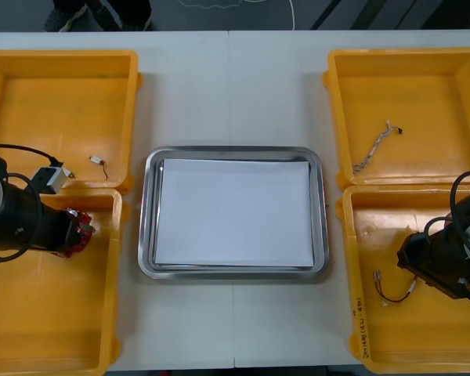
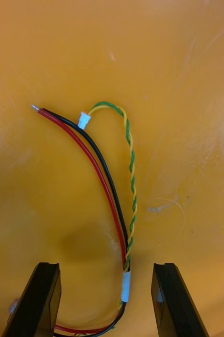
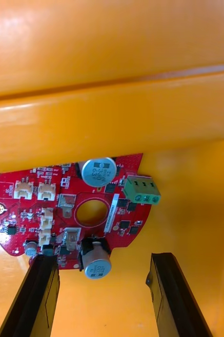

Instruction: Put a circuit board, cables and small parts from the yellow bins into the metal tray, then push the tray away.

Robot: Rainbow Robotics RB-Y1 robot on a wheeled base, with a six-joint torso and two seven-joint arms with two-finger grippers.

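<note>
1. My left end effector hangs inside the near left yellow bin, fingers wide apart, holding nothing.
2. A round red circuit board lies just ahead of those fingers, beside the bin's wall.
3. My right end effector hangs in the near right yellow bin, fingers also spread, empty.
4. Red, black and twisted yellow-green wires lie on that bin's floor, running between its fingers.
5. The metal tray, white inside, sits between the bins on the surface.

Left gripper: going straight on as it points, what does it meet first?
Probably the red circuit board, lying just past the open left gripper, off toward one finger, in the near left yellow bin; the bin's wall rises behind it. Depth is unclear. Right gripper is over a cable.
</note>
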